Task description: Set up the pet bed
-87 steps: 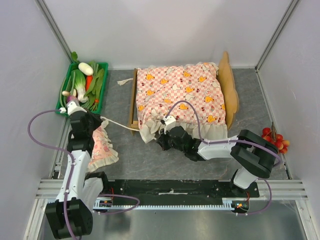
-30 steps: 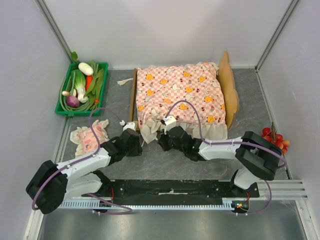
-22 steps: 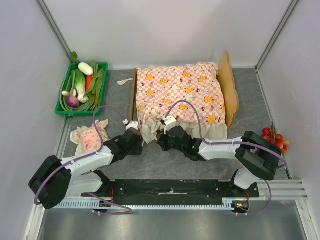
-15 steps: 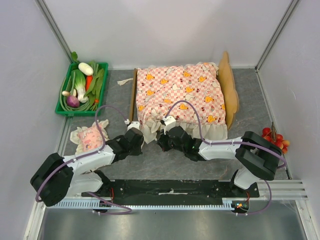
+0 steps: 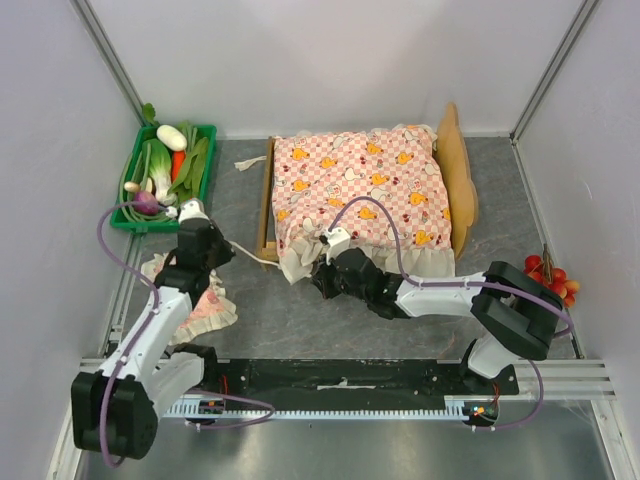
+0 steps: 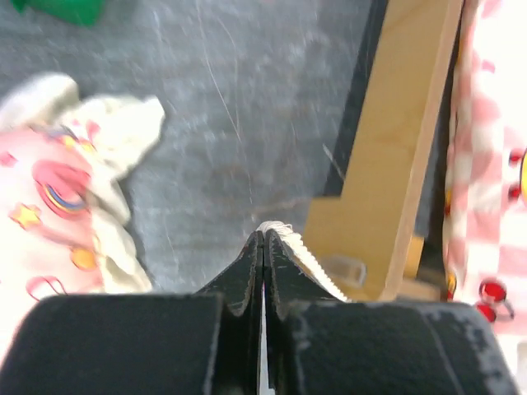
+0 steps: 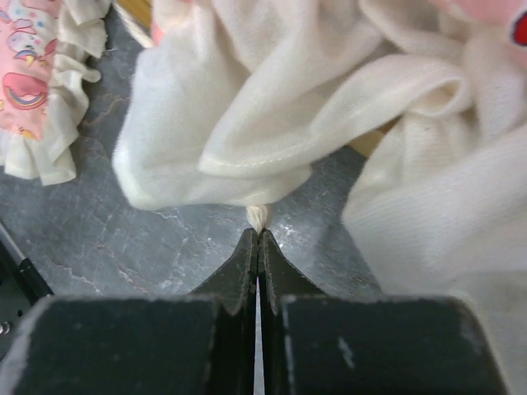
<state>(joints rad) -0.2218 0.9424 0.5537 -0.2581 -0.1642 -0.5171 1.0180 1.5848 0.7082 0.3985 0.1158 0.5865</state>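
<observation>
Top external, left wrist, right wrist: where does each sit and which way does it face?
Top external: above and behind the robot, looking down on the pet bed; left arm and right arm show.
Left wrist: on its arm, facing down past the left claw, shut on a white cord, toward the bed.
Right wrist: facing along the right claw, shut on a white cord at the mattress frill.
Shared: both wrist views catch the pillow.

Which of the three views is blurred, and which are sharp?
Left wrist: blurred beyond the claw, the pet bed and the pillow smeared. Right wrist: sharp on the white frill. Top external: sharp, evenly lit, only soft shadows.
</observation>
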